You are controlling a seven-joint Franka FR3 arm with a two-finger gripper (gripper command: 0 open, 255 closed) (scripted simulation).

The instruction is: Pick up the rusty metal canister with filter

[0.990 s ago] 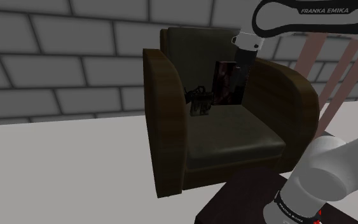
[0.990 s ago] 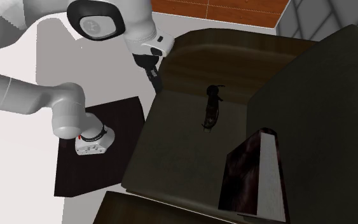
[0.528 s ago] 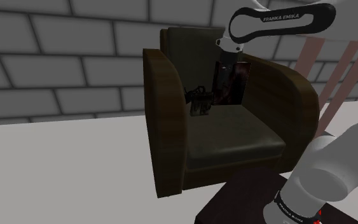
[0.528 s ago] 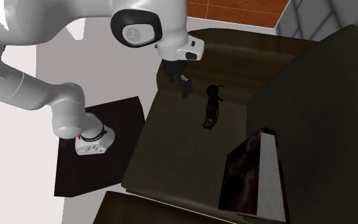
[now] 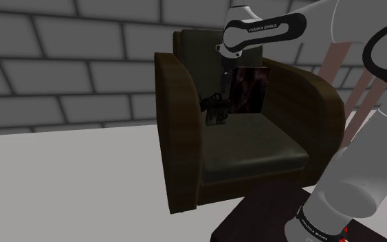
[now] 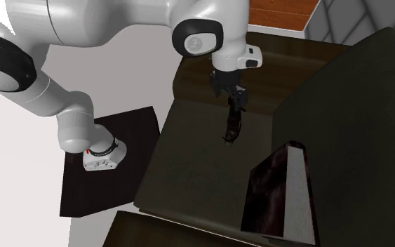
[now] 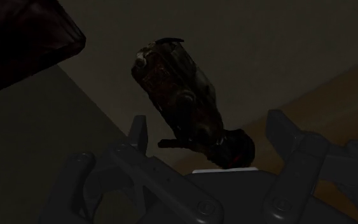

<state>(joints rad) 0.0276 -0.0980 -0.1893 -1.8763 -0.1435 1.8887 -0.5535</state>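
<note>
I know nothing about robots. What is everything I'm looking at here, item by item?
Armchair: one, dark brown, in front of the wall.
Canister: one, dark rusty brown, on the chair seat near the backrest.
Thick book: one, dark reddish, propped against the backrest beside the canister.
Wall: one, grey blocks, behind the chair.
Floor: white, around the chair.
Stand: one, black, under the arm's base.
Arm: one, white, reaching over the seat.
Gripper: one, black, open, right above the canister.
</note>
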